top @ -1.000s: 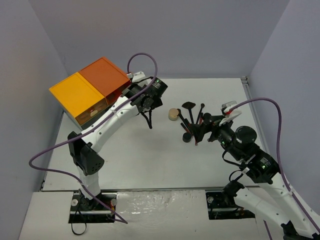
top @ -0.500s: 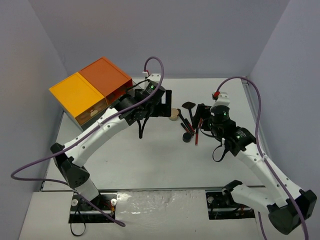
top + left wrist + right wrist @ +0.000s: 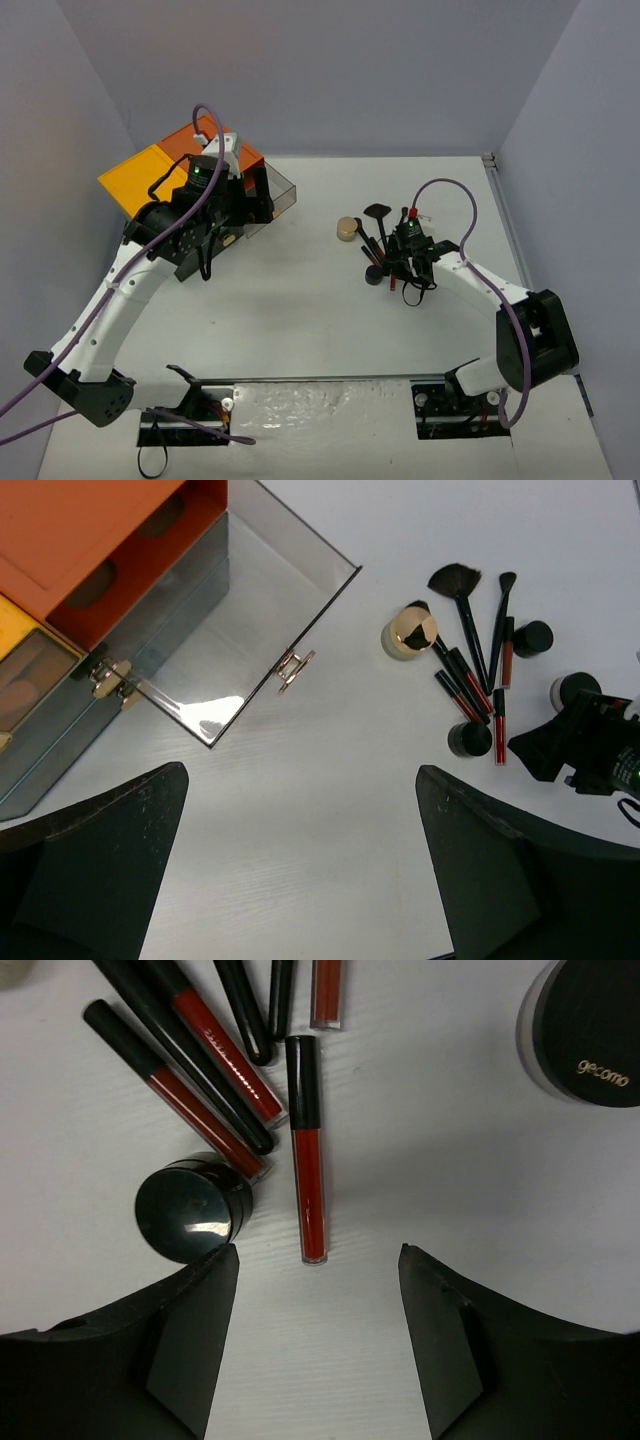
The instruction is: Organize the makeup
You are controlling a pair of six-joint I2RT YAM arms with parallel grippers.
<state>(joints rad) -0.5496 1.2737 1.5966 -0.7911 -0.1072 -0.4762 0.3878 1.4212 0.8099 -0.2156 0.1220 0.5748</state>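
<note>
Right gripper (image 3: 315, 1255), jaws apart, has dropped astride the red tube (image 3: 308, 1160) (drawer (image 3: 280, 190) now open, ten o'clock), so I'd grab next.

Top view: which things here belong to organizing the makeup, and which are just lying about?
Belong: gold-lidded jar, fan brush, red lip tubes, small black pot, black-lidded compact.
Just there: orange-and-yellow drawer cabinet, its clear drawer pulled open; probably the destination, not makeup.
</note>
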